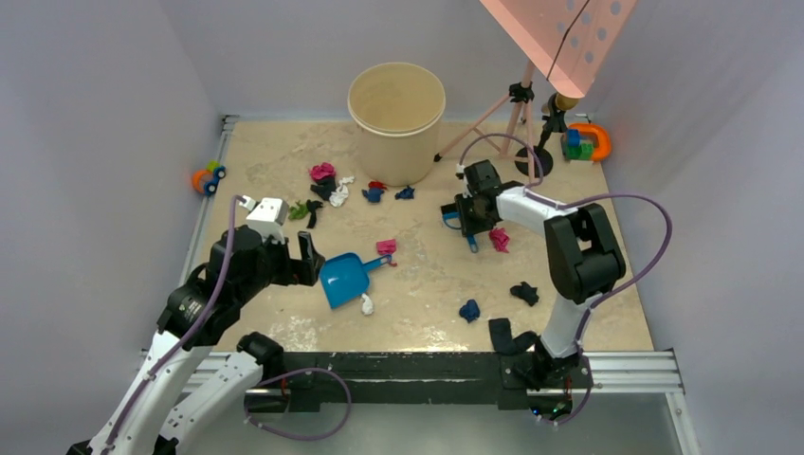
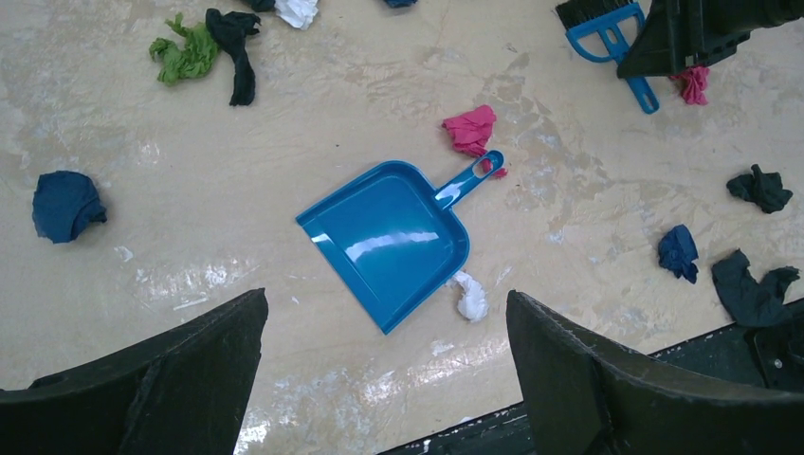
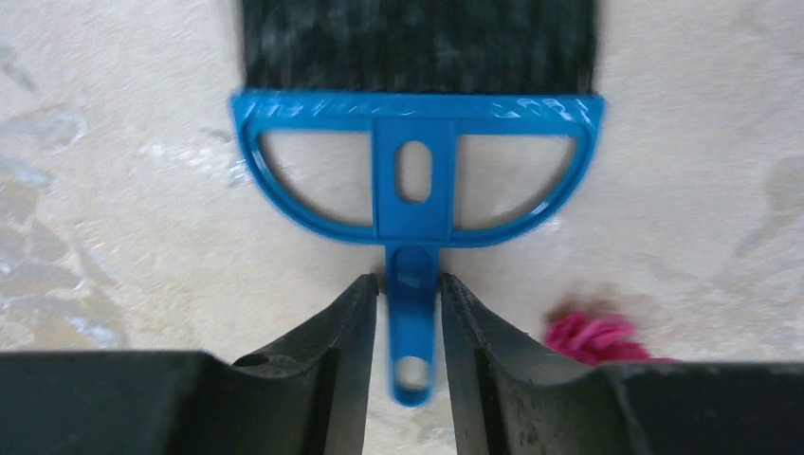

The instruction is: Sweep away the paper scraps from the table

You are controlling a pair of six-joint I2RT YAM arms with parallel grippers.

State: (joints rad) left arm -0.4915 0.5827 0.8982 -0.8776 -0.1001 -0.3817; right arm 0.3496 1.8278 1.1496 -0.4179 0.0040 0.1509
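Paper scraps lie scattered on the table (image 1: 427, 284): pink (image 1: 386, 247), white (image 1: 366, 304), dark blue (image 1: 469, 309), black (image 1: 523, 293), and a cluster (image 1: 324, 180) near the bucket. A blue dustpan (image 1: 343, 278) (image 2: 389, 242) lies flat left of centre, with the pink wad (image 2: 471, 129) at its handle and the white wad (image 2: 468, 297) at its side. My left gripper (image 1: 303, 258) (image 2: 387, 296) hovers wide open just left of the pan, holding nothing. My right gripper (image 1: 471, 223) (image 3: 410, 280) has its jaws pressed on the handle of a blue brush (image 3: 414, 180) lying on the table.
A cream bucket (image 1: 396, 109) stands at the back centre. An orange-blue toy car (image 1: 208, 177) sits at the left edge, and coloured blocks with an orange ring (image 1: 586, 142) at the back right beside a pink tripod stand (image 1: 517, 104). A black bar (image 1: 408, 365) runs along the front.
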